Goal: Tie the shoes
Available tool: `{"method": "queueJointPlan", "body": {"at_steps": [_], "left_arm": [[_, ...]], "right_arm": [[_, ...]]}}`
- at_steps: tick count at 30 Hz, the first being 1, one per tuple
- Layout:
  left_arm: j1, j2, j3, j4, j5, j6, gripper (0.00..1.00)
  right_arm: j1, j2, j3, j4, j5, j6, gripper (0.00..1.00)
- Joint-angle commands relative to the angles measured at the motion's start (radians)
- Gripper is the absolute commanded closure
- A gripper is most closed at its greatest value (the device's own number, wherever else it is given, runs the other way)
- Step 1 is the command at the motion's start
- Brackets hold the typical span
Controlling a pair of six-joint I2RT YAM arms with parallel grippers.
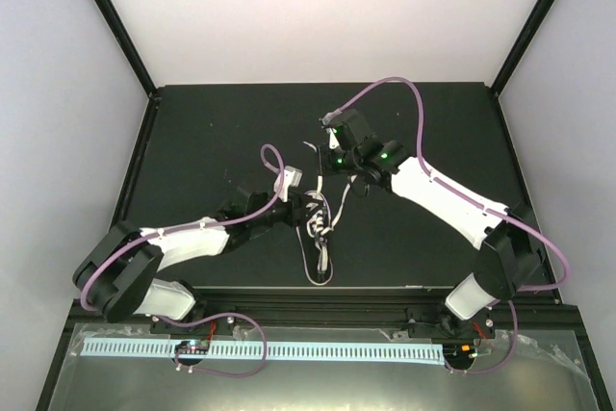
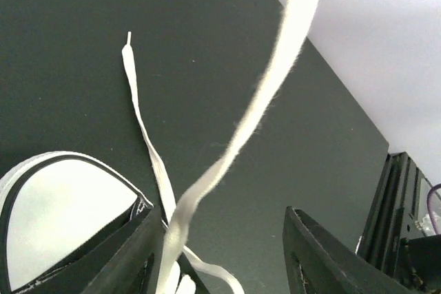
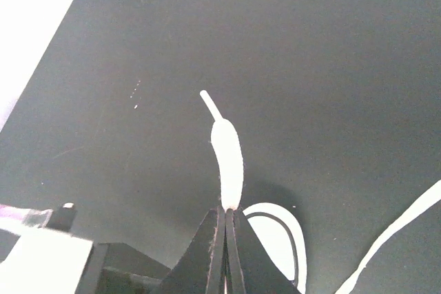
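1. The right gripper (image 3: pixel 226 215) stands pinched together on the tip of a flat white lace (image 3: pixel 229 163). The stiff aglet (image 3: pixel 208 103) pokes out just beyond its fingertips, above the matte black tabletop (image 3: pixel 310 67).
2. The left gripper (image 2: pixel 220 222) has its jaws apart. A taut white lace strand (image 2: pixel 275 80) rises between them, hard by the finger on the sneaker's side; whether it touches that finger cannot be told.
3. The small black canvas sneaker (image 1: pixel 318 238) sits on the tabletop between the two grippers, its white rubber toe cap (image 2: pixel 62 218) just below and beside the left one. No knot shows, so the tying looks barely begun.
4. A slack white lace (image 2: pixel 138 115) trails across the tabletop ahead of the left gripper, apart from it.
5. Risk: the right gripper holds only the very tip, so a hard pull could slip it free.
6. Risk: the strand sits off-centre in the left jaws, so they could close beside it, or nudge it out.
7. Risk: the light sneaker looks unanchored, so tension on the strand could drag or tip it.
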Motion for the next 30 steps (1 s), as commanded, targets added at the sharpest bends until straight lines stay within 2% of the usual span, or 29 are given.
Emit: {"method": "queueJointPlan", "body": {"at_steps": [1, 7, 8, 11, 12, 14, 16, 19, 22, 24, 25, 27, 30], "left_arm": [[-0.012, 0.044, 0.052, 0.031, -0.01, 0.034, 0.55], [-0.018, 0.105, 0.093, 0.051, 0.014, 0.029, 0.67], [-0.018, 0.112, 0.099, 0.052, 0.016, 0.03, 0.72], [-0.018, 0.114, 0.101, 0.062, 0.025, 0.025, 0.93], [-0.018, 0.108, 0.094, 0.063, 0.027, 0.022, 0.98], [-0.018, 0.086, 0.076, 0.053, 0.022, 0.015, 0.98], [-0.018, 0.053, 0.053, 0.025, 0.007, 0.006, 0.99], [-0.016, 0.009, 0.014, -0.019, -0.022, -0.015, 0.98], [-0.013, -0.031, -0.024, -0.043, -0.044, -0.049, 0.99], [-0.013, -0.053, -0.038, -0.057, -0.047, -0.062, 0.98], [-0.012, -0.061, -0.042, -0.07, -0.049, -0.064, 0.98], [-0.012, -0.07, -0.043, -0.104, -0.054, -0.064, 0.99], [-0.011, -0.086, -0.054, -0.127, -0.059, -0.065, 0.98]], "right_arm": [[-0.007, -0.048, -0.013, 0.013, -0.012, 0.014, 0.98], [-0.008, -0.058, -0.014, 0.0, -0.022, 0.016, 0.98], [-0.007, -0.059, -0.016, 0.0, -0.02, 0.017, 0.98], [-0.007, -0.057, -0.022, -0.001, -0.011, 0.016, 0.98], [-0.008, -0.054, -0.024, -0.001, -0.007, 0.015, 0.99], [-0.01, -0.036, -0.019, 0.001, -0.002, 0.014, 0.95], [-0.022, -0.011, -0.013, 0.008, -0.007, 0.011, 0.78], [-0.046, 0.039, 0.012, 0.011, -0.018, 0.006, 0.28], [-0.068, 0.063, 0.019, -0.008, 0.052, 0.021, 0.15], [-0.09, 0.036, -0.039, 0.046, 0.076, 0.024, 0.13], [-0.103, 0.018, -0.079, 0.081, 0.07, 0.032, 0.1], [-0.139, -0.012, -0.153, 0.139, 0.032, 0.043, 0.08], [-0.181, -0.003, -0.197, 0.131, -0.027, 0.047, 0.08]]}}
